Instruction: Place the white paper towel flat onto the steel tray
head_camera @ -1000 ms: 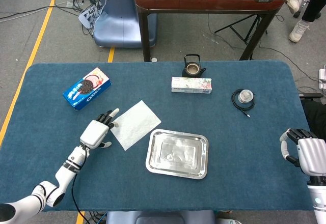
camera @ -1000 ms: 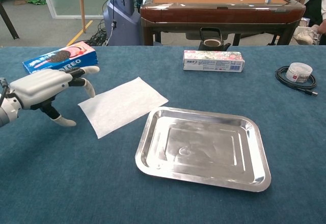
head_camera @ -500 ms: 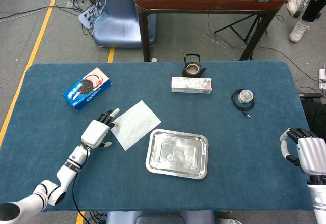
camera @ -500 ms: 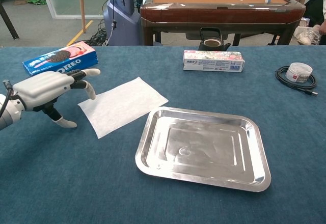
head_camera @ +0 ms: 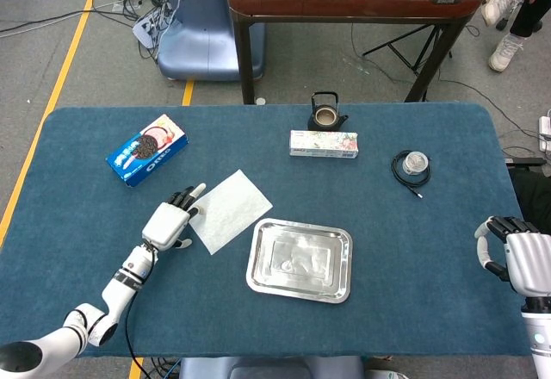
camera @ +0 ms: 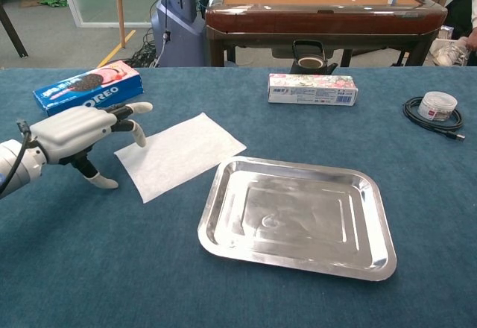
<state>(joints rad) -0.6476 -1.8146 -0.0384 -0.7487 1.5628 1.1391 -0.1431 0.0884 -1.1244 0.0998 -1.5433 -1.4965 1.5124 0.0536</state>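
A white paper towel (head_camera: 227,210) (camera: 177,154) lies flat on the blue table, up and left of the steel tray (head_camera: 260,274) (camera: 223,220), which holds nothing. My left hand (head_camera: 170,220) (camera: 77,133) hovers at the towel's left edge with its fingers spread and nothing held; its fingertips (camera: 139,134) reach over the towel's left corner. Near the table's right front edge my right hand (head_camera: 516,254) is raised, fingers curled in, holding nothing; the chest view does not show it.
An Oreo box (head_camera: 147,150) (camera: 88,86) lies at the back left. A teapot (head_camera: 325,114), a flowered long box (head_camera: 324,144) (camera: 311,89) and a coiled cable with a small jar (head_camera: 414,165) (camera: 437,107) sit along the back.
My left hand has crept a little to the right, toward the towel's left corner. The towel, the tray and my right hand have not moved.
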